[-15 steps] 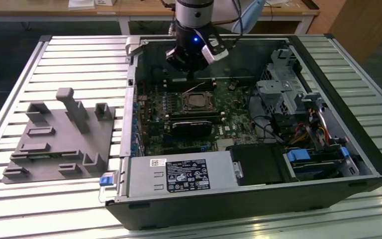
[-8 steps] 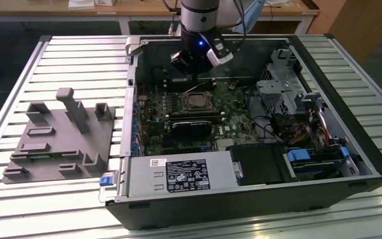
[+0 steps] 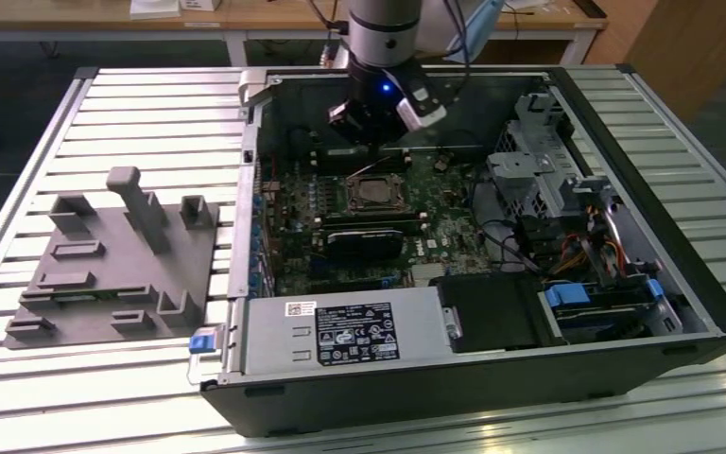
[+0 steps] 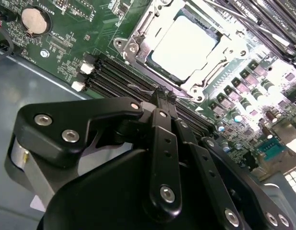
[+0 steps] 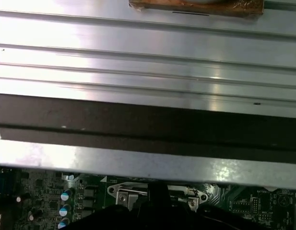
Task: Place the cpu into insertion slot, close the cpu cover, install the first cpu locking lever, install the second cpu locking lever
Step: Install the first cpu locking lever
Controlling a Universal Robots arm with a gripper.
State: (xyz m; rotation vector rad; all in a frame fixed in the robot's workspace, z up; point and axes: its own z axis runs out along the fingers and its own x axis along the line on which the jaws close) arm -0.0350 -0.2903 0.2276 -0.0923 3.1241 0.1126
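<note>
The cpu (image 4: 183,43) lies flat in the insertion slot on the green board, its silvery top bright in the second wrist view. The cpu cover (image 4: 138,28), a metal frame, lies down around it and hides most of the slot. My gripper (image 4: 163,95) is shut, its black fingertips pressed together just beside the socket's edge, over the long memory slots. A thin metal wire (image 4: 138,88) runs along that edge close to the tips. In the exterior view the gripper (image 3: 380,128) hangs inside the open case just behind the cpu (image 3: 373,194). The first wrist view has the gripper (image 5: 157,194) at the cover's rim (image 5: 124,195).
The open computer case (image 3: 665,284) lies on a slatted metal table (image 3: 148,95). A black fan card (image 3: 366,238), a drive cage (image 3: 533,170) and a power supply (image 3: 337,333) crowd the board. A grey holder block (image 3: 111,255) sits at the exterior view's left.
</note>
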